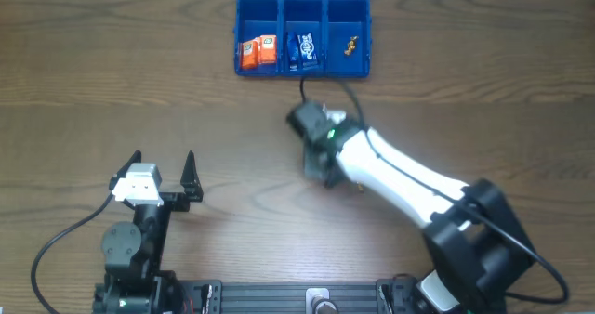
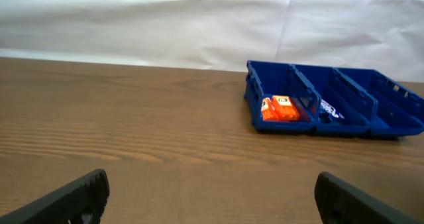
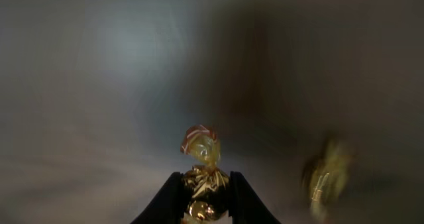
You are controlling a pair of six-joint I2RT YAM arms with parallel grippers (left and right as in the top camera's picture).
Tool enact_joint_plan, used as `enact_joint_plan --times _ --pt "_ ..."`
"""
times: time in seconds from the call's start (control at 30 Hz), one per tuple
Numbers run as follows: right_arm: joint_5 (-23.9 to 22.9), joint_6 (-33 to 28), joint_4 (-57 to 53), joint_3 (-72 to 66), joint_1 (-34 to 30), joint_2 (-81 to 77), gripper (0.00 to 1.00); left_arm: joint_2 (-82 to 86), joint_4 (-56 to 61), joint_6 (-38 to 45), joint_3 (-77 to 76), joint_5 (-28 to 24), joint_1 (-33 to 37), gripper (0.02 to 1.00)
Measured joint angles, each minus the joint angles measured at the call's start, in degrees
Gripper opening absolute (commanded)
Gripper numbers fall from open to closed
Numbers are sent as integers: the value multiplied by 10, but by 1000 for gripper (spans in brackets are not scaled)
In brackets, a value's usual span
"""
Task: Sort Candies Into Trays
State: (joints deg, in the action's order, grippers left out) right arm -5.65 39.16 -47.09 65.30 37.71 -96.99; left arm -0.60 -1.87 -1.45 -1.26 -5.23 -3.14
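A blue tray [image 1: 303, 3] with three compartments stands at the far middle of the table. Orange candies [image 1: 257, 52] lie in its left compartment, a blue packet [image 1: 303, 49] in the middle one, a small gold candy [image 1: 351, 45] in the right one. My right gripper [image 3: 205, 201] is raised above the table near the centre, shut on a gold-wrapped candy [image 3: 202, 159]. A second gold candy [image 3: 326, 172] lies blurred beside it. My left gripper [image 1: 164, 165] stands open near the front left, nothing between its fingers. From there, the tray [image 2: 344, 121] is seen far off.
The right arm's white link [image 1: 400, 179] stretches from the front right toward the table's centre, with a black cable looping toward the tray. Bare wooden tabletop [image 1: 112, 82] spreads left of the tray and around the left arm.
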Motion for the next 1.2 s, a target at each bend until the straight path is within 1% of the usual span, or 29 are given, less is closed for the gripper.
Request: enact_joint_plan --times 0.17,0.27,0.37,0.43,0.53,0.6,0.63,0.67,0.73,0.77,1.03,1.1,1.2 --pt "-13 -64 -33 183 -79 -10 176 0 0 0 0 0 0 998" --pt "-30 -99 -33 284 -117 -46 180 0 0 0 0 0 0 998" --pt "-46 -128 -28 354 -143 -103 189 0 0 0 0 0 0 998" --pt "-50 -140 -19 374 -154 -139 209 0 0 0 0 0 0 998" --pt "-55 -153 3 378 -165 -187 235 0 0 0 0 0 0 998" --pt "-61 -158 15 378 -170 -213 283 0 0 0 0 0 0 998" --pt "-64 -160 19 378 -170 -220 358 0 0 0 0 0 0 998" --pt "-70 -160 25 378 -172 -228 391 0 0 0 0 0 0 998" --pt "-78 -172 39 378 -172 -230 509 0 0 0 0 0 0 998" --pt "-81 -176 46 378 -172 -230 527 0 0 0 0 0 0 998" --pt "-97 -190 54 374 -168 -228 542 0 0 0 0 0 0 998" --pt "-99 -190 59 347 -160 -210 544 0 0 0 0 0 0 998" --pt "-92 -188 61 264 -140 -138 546 0 0 0 0 0 0 998"
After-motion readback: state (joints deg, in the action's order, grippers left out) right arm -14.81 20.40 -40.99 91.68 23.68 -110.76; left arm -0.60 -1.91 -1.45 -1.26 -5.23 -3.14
